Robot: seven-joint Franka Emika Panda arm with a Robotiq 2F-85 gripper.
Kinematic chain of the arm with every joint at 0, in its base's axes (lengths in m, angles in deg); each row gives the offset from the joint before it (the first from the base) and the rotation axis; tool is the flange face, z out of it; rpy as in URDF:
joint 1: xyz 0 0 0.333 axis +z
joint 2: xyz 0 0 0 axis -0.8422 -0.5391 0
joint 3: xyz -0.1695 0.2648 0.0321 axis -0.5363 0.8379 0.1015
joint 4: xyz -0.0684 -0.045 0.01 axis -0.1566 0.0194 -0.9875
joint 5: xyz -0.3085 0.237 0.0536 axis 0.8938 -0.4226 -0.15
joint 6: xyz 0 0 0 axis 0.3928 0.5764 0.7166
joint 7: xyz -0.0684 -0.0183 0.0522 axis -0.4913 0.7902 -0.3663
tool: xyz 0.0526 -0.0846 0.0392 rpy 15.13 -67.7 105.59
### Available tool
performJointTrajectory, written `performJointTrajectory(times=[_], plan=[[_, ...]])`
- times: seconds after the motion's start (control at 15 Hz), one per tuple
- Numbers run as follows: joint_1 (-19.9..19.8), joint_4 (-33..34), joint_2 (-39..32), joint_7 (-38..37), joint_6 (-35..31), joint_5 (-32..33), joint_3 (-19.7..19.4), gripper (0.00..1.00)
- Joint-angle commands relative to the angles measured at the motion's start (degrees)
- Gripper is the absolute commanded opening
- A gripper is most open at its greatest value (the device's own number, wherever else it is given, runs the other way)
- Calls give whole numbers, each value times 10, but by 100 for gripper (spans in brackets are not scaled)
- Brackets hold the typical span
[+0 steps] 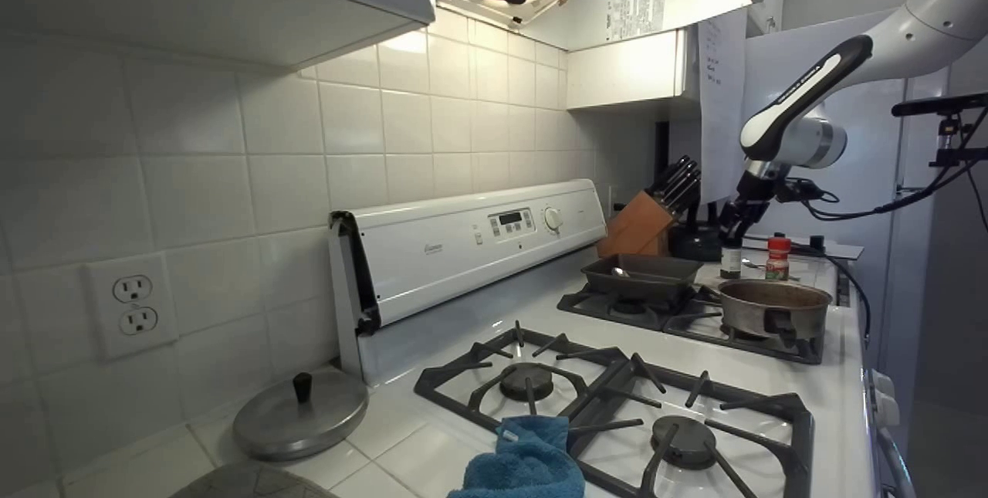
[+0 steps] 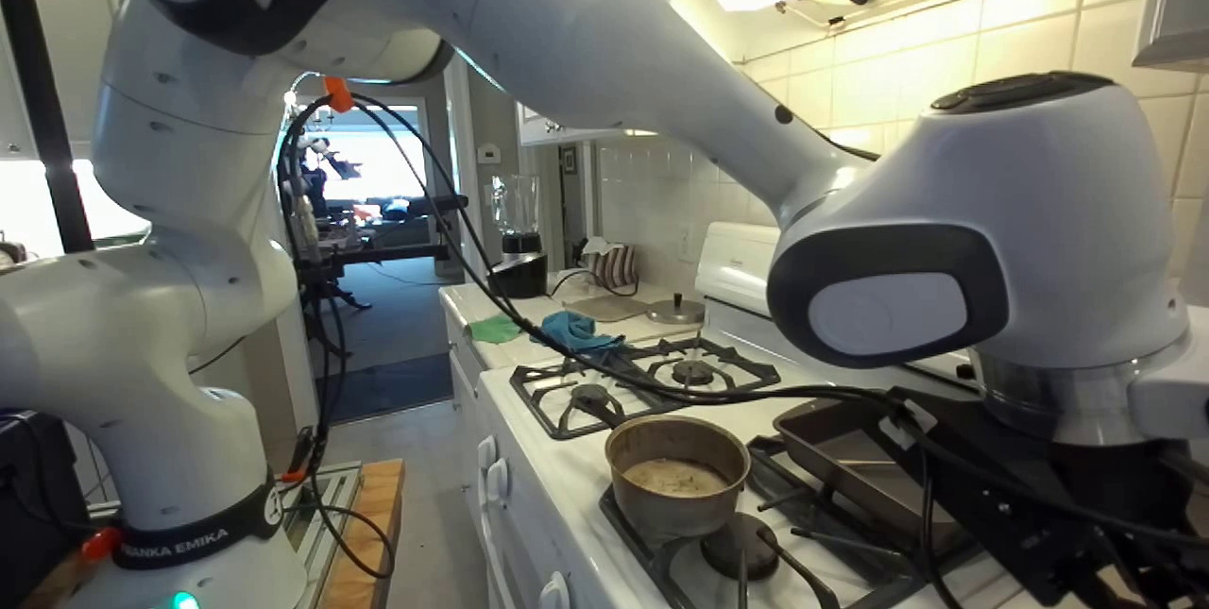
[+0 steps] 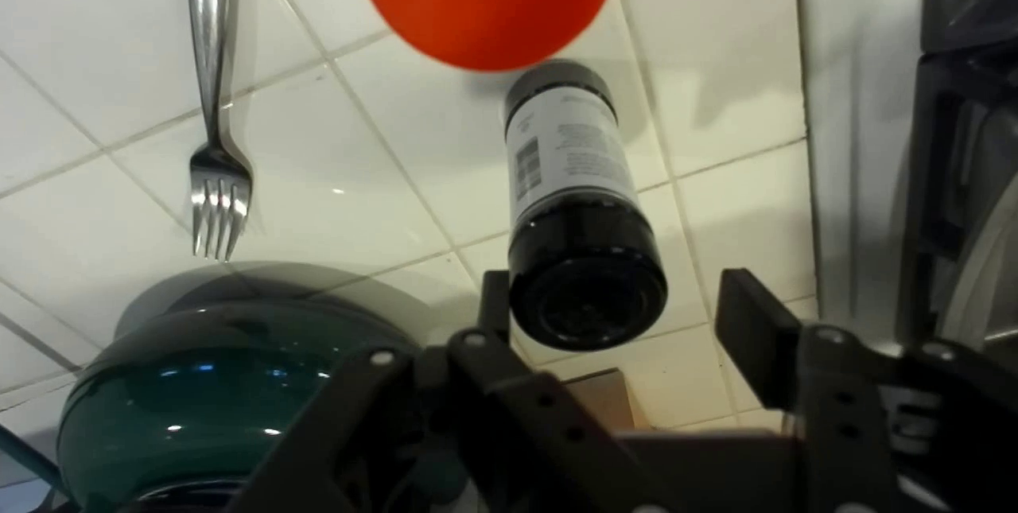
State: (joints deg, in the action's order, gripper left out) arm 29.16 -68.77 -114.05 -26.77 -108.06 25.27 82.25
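Wrist view: the gripper (image 3: 620,314) is at the black-capped bottle (image 3: 574,179), jaws wide, contact unclear; a red-capped bottle (image 3: 487,0) and a fork (image 3: 211,83) are nearby on white tiles (image 3: 342,179).

"What's across the top of the frame?"
"The white robot arm (image 2: 586,38), arching from the left side to the right edge."
"And below it?"
"A saucepan (image 2: 672,519) at lower centre, on the stove (image 2: 557,444), its handle (image 2: 597,405) toward the upper left."
"What's to its right?"
"A dark baking pan (image 2: 836,439), partly behind black cables (image 2: 803,392)."
"Further up?"
"A blue cloth (image 2: 571,330) near the middle, between a green cloth (image 2: 494,329) and a metal lid (image 2: 676,311)."
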Motion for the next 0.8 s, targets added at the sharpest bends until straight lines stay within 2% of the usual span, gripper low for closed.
performJointTrajectory(times=[0.0,0.13,0.4,0.73], plan=[[7,30,-17,-17,29,22,-11,40],[9,36,-19,-23,43,28,-17,26],[9,35,-2,-28,65,26,-24,24],[10,9,46,-17,41,21,-28,24]])
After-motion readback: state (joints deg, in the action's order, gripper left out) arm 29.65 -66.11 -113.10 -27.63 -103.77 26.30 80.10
